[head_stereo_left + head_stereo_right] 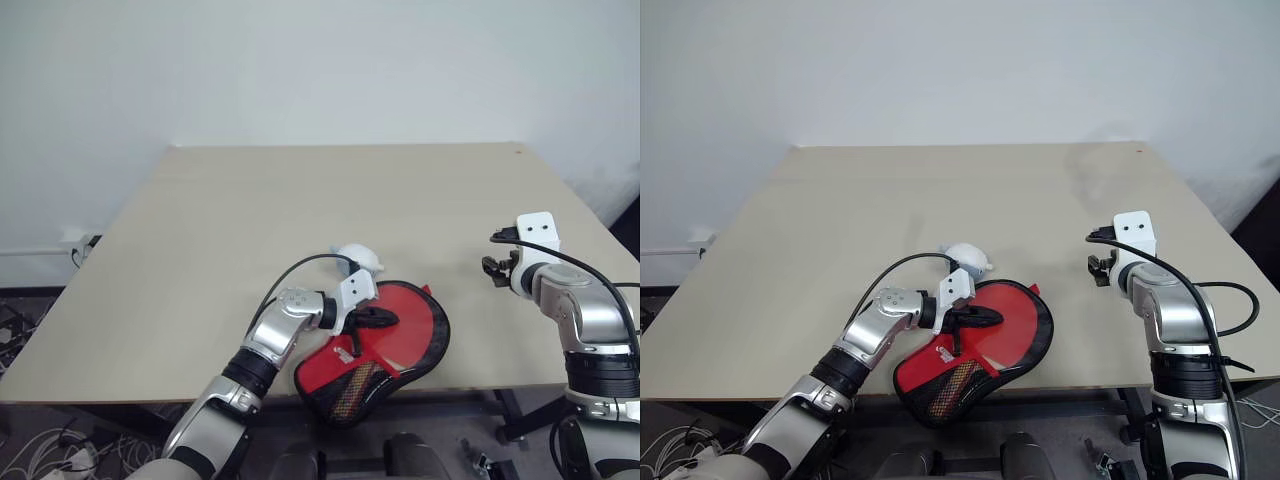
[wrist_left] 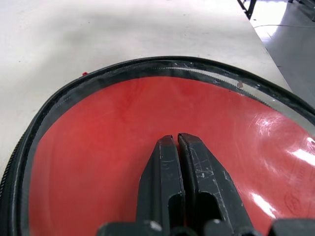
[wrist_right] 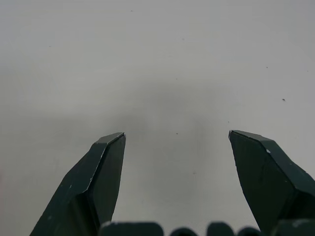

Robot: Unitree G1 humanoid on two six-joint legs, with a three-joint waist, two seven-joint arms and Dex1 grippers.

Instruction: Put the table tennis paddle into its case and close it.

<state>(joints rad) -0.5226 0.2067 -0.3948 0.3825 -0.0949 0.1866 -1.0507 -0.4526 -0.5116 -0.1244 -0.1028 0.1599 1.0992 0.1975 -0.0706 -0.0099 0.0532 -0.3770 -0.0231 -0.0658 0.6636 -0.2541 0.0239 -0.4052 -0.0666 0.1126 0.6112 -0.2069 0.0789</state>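
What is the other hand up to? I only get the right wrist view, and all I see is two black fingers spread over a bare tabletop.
Observer: The left hand has its fingers shut together, with the tips over the red window of the case.
Operator: Where is that case from my hand?
Observer: It lies to the robot's left of the right hand, well apart from it, at the near edge of the table.
Operator: Is anything else lying there?
Observer: A small white lump sits just behind the case.
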